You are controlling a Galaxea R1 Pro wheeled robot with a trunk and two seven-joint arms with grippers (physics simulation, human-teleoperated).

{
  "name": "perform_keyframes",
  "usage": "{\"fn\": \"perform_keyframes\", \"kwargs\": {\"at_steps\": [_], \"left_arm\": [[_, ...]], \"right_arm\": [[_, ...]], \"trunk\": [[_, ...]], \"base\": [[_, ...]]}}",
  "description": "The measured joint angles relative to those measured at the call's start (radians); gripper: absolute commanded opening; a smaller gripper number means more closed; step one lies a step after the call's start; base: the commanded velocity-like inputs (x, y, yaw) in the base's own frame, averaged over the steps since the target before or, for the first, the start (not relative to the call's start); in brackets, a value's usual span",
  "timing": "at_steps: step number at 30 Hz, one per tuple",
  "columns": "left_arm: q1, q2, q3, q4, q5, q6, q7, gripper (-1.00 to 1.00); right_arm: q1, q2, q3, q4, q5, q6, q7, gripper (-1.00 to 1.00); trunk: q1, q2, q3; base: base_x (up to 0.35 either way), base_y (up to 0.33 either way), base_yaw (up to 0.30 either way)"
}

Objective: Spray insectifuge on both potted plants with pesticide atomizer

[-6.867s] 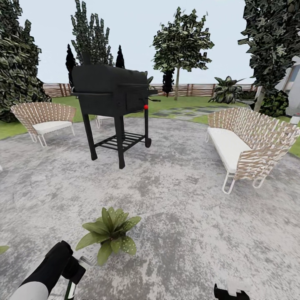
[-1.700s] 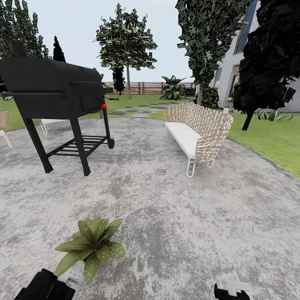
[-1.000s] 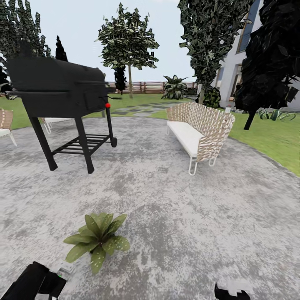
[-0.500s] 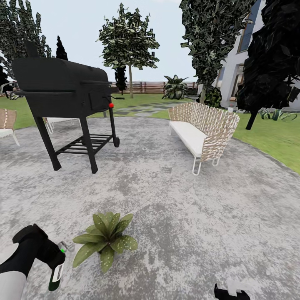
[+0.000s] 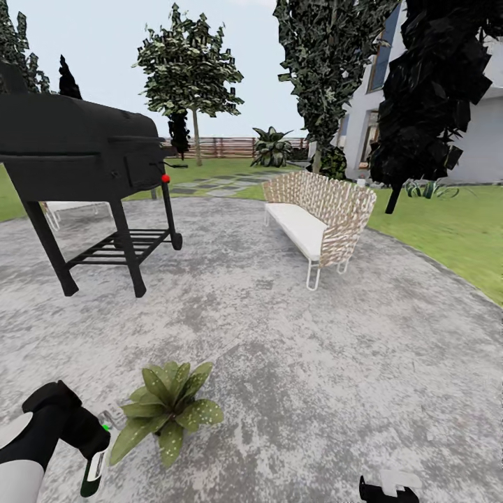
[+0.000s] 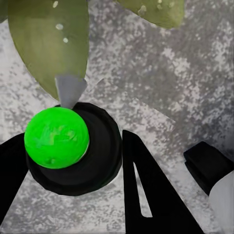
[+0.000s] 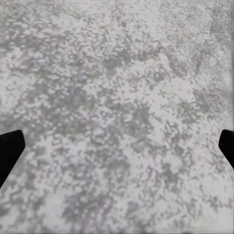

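The pesticide atomizer (image 5: pixel 94 467) hangs in the left gripper (image 5: pixel 87 441) at the lower left of the head view, a small dark green bottle with a white label, its long axis close to upright and its base toward the ground. Its pale grey nozzle head (image 5: pixel 112 418) points at the potted plant (image 5: pixel 167 408) just beside it. In the left wrist view the atomizer (image 6: pixel 73 148) appears end-on as a round black collar around a glossy bright green dome, with the flat grey nozzle tip (image 6: pixel 70 89) reaching toward a broad, pale-speckled leaf (image 6: pixel 48 41). The black left gripper (image 6: pixel 73 180) has its fingers (image 6: pixel 146 190) closed against the bottle's sides, holding it. The plant is a low rosette of pointed, matte green leaves with pale flecks, sitting on the round patio (image 5: pixel 335 363) of rough, mottled grey paving. The right gripper (image 5: pixel 388 487) shows at the bottom edge of the head view; in the right wrist view its dark fingertips (image 7: pixel 9 151) sit at opposite edges, spread wide over bare paving. Farther back stand a black barrel grill (image 5: pixel 84 175) on thin legs and a woven wicker bench (image 5: pixel 318 216) with a white cushion. Beyond lie green lawn (image 5: pixel 447 230), stepping stones (image 5: pixel 216 183), trees, a brown slatted fence (image 5: pixel 223 147) and a pale house wall (image 5: pixel 482 140).
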Motion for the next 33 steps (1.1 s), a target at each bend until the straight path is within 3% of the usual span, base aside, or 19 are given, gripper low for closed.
{"fn": "perform_keyframes", "kwargs": {"at_steps": [2, 5, 6, 8, 9, 11, 14, 19, 22, 24, 27, 31, 32, 33], "left_arm": [[0.003, 0.003, 0.001, 0.000, -0.012, 0.000, 0.002, -1.00], [0.005, 0.000, 0.002, 0.002, -0.077, -0.001, 0.005, -1.00], [0.016, -0.004, 0.004, 0.034, -0.110, -0.003, 0.006, -1.00], [0.035, -0.010, 0.005, 0.102, -0.120, -0.004, 0.013, -1.00], [0.039, -0.033, 0.006, 0.146, -0.119, -0.005, 0.043, -1.00], [0.041, -0.067, 0.006, 0.158, -0.120, -0.007, 0.073, -1.00], [0.077, -0.097, 0.002, 0.166, -0.124, -0.008, 0.109, -1.00], [0.094, -0.083, 0.015, 0.158, -0.115, -0.053, 0.149, -1.00], [0.093, -0.040, 0.023, 0.128, -0.113, -0.066, 0.158, -1.00], [0.086, -0.023, 0.025, 0.113, -0.093, -0.065, 0.158, -1.00], [0.079, -0.018, 0.021, 0.101, -0.042, -0.062, 0.159, -1.00], [0.071, -0.020, 0.020, 0.067, -0.031, -0.061, 0.161, -1.00], [0.076, -0.024, 0.020, 0.065, -0.032, -0.060, 0.180, -1.00], [0.079, -0.025, 0.020, 0.069, -0.032, -0.061, 0.293, -1.00]], "right_arm": [[0.000, 0.001, 0.000, 0.000, 0.000, 0.000, -0.001, 1.00], [0.000, -0.002, 0.000, 0.001, 0.001, -0.001, -0.001, 1.00], [0.000, -0.005, 0.000, 0.002, 0.001, -0.001, -0.001, 1.00], [0.000, -0.006, 0.000, 0.002, 0.001, -0.001, -0.001, 1.00], [0.000, -0.005, 0.001, 0.002, 0.002, -0.002, -0.001, 1.00], [0.000, -0.005, 0.000, 0.002, 0.002, -0.002, -0.001, 1.00], [0.000, -0.005, 0.000, 0.002, 0.002, -0.002, -0.001, 1.00], [0.000, -0.004, 0.000, 0.002, 0.002, -0.002, -0.001, 1.00], [0.000, -0.003, 0.000, 0.002, 0.002, -0.002, -0.001, 1.00], [0.000, -0.003, 0.000, 0.002, 0.002, -0.002, -0.001, 1.00], [0.000, -0.003, 0.000, 0.002, 0.002, -0.002, -0.001, 1.00], [0.000, -0.003, 0.000, 0.002, 0.002, -0.002, -0.001, 1.00], [0.000, -0.003, 0.000, 0.002, 0.002, -0.002, -0.001, 1.00], [0.000, -0.003, 0.000, 0.002, 0.002, -0.002, -0.001, 1.00]], "trunk": [[0.000, 0.000, 0.000], [0.000, 0.000, 0.000], [0.000, 0.000, 0.000], [0.000, 0.000, 0.000], [0.000, 0.000, 0.000], [0.000, 0.000, 0.000], [0.000, 0.000, 0.000], [0.000, 0.000, 0.000], [0.000, 0.000, 0.000], [0.000, 0.000, 0.000], [0.000, 0.000, 0.000], [0.000, 0.000, 0.000], [0.000, 0.000, 0.000], [0.000, 0.000, 0.000]], "base": [[-0.183, 0.271, -0.030], [-0.097, 0.307, -0.006], [-0.007, 0.319, 0.000], [-0.002, 0.122, 0.000], [0.000, 0.018, 0.000], [0.000, 0.008, 0.000], [0.000, 0.002, 0.000], [0.000, 0.000, 0.000], [0.000, 0.000, 0.000], [0.000, 0.000, 0.000], [0.000, 0.000, 0.000], [0.000, 0.000, 0.000], [0.000, 0.000, 0.000], [0.000, 0.000, 0.000]]}}
